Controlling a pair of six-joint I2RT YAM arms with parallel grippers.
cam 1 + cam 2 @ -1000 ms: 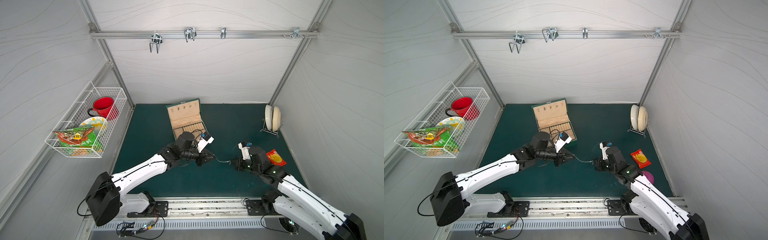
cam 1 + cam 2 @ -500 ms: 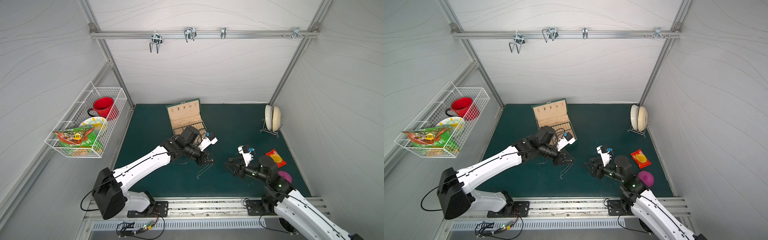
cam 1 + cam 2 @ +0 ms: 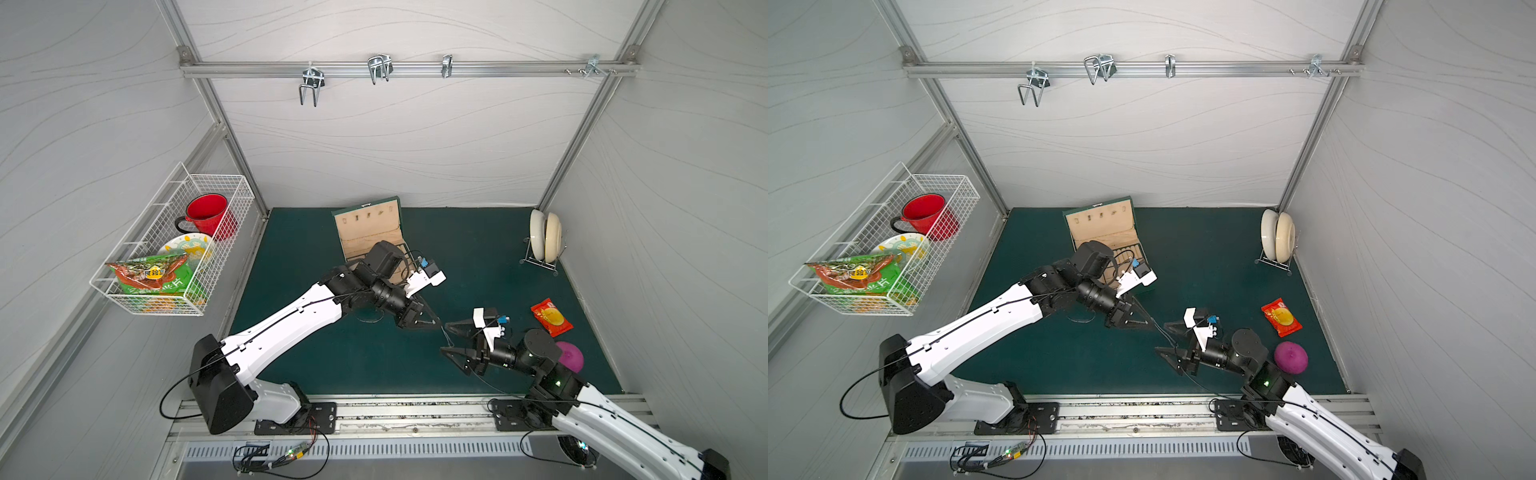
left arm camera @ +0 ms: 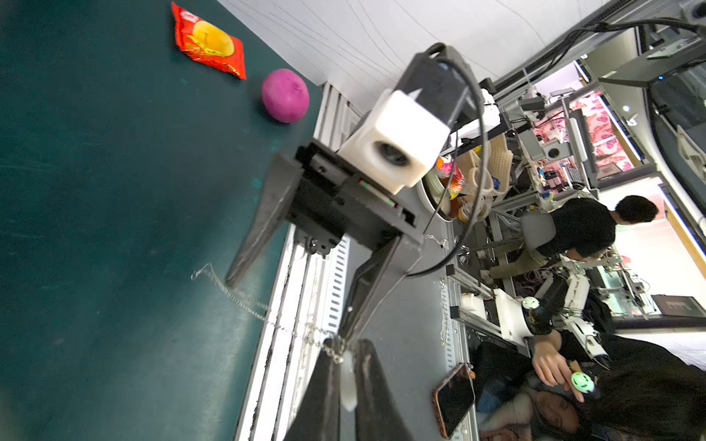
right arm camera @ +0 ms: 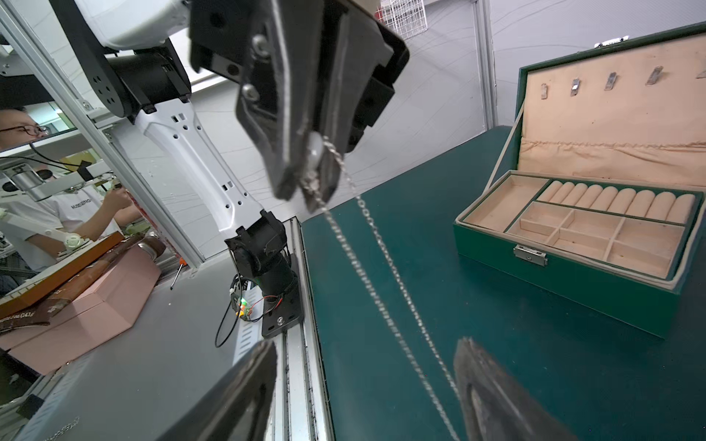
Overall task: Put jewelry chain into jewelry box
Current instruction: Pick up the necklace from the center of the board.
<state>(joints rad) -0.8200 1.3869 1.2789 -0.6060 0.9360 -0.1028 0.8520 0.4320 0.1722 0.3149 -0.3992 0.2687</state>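
Observation:
The jewelry chain (image 5: 399, 280), thin and silver, hangs in two strands from my left gripper (image 5: 309, 191), which is shut on its top end above the green mat. In both top views the chain (image 3: 446, 338) (image 3: 1165, 332) drops from the left gripper (image 3: 438, 328) (image 3: 1152, 321) between the fingers of my right gripper (image 3: 444, 337) (image 3: 1160, 337). The right gripper (image 5: 366, 345) is open, its fingers either side of the strands without touching them. The jewelry box (image 5: 573, 282) (image 3: 365, 230) (image 3: 1100, 224) stands open behind the left arm, its beige compartments empty. In the left wrist view the chain (image 4: 244, 299) trails from the left gripper (image 4: 345, 345).
A red snack packet (image 3: 552, 316) and a purple ball (image 3: 569, 356) lie on the mat to the right of the right arm. A plate rack (image 3: 544, 243) stands at the back right. A wire basket (image 3: 166, 249) with a red mug hangs on the left wall.
The right gripper has opened and let go of the chain, which was stretched between both grippers. The chain now hangs from the left gripper alone, and the right gripper has come back round it.

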